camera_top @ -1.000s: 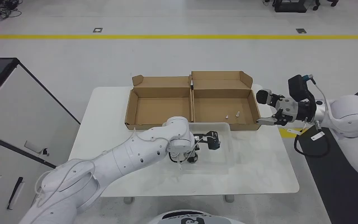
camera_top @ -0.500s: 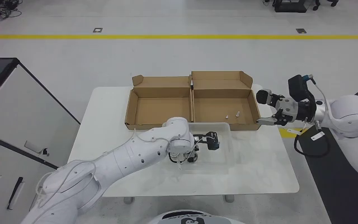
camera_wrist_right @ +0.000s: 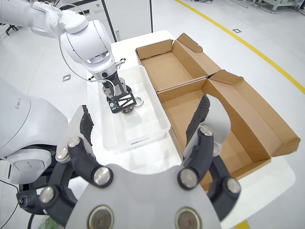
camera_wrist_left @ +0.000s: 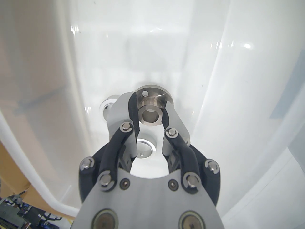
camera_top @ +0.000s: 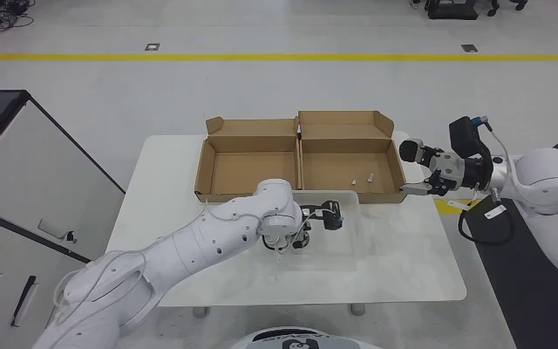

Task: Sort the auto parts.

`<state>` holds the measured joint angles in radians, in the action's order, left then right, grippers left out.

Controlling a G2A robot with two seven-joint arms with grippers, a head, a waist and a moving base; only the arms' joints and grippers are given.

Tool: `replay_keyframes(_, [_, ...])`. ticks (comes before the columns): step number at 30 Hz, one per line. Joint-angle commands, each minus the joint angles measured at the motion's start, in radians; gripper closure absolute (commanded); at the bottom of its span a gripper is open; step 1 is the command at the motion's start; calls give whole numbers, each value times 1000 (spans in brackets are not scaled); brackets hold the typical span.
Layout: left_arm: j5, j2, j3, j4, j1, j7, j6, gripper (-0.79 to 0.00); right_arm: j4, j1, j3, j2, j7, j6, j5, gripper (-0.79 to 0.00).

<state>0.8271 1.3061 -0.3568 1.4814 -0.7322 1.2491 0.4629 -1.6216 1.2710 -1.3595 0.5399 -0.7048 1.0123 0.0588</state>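
Auto parts first: a flanged steel bushing (camera_wrist_left: 149,103) is clamped by its collar in my left tool (camera_wrist_left: 149,115), whose jaws are closed snugly on it. It hangs low inside the white tray (camera_wrist_left: 69,191), over a loose silver ring (camera_wrist_left: 143,145).

Over the last second that tool has edged slightly toward the cardboard boxes. I judge the pick made and the lift starting, with the carry next.

Beyond the tray the left box (camera_top: 248,170) and right box (camera_top: 331,166) stand open side by side. The right one holds two small parts (camera_top: 370,177).

My right tool (camera_top: 410,170) hangs beside that box's end at the edge of the desk (camera_top: 174,218), spread wide and holding nothing.
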Motion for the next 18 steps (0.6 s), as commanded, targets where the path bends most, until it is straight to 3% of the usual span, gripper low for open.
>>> replay_keyframes(1, [-4,-5,-11,12,-2,8,4,0,0,0,0,0,0,0,0,-785])
replay_keyframes(18, [-12,-47,-85,104,-35,33,49,0,0,0,0,0,0,0,0,-785])
